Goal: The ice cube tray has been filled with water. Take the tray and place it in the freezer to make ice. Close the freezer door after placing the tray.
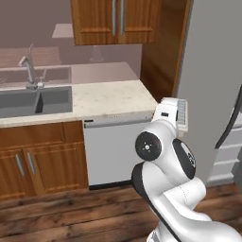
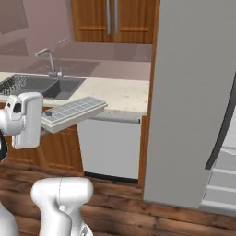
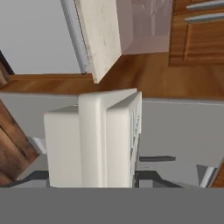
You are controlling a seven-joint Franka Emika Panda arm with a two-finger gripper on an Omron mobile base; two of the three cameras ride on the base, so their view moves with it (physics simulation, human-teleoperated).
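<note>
Ice cube tray [image 2: 73, 112] level in the closed claw [image 2: 44, 132], seemingly gripped by one end

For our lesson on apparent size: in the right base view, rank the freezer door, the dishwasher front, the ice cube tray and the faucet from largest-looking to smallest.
1. Freezer door
2. Dishwasher front
3. Ice cube tray, though it sits nearer the camera, which inflates it
4. Faucet

place: kitchen | cues: sink [image 1: 35, 101], faucet [image 1: 27, 68], dishwasher [image 1: 111, 151], wood cabinets [image 1: 116, 19], fridge [image 2: 193, 101]
</note>
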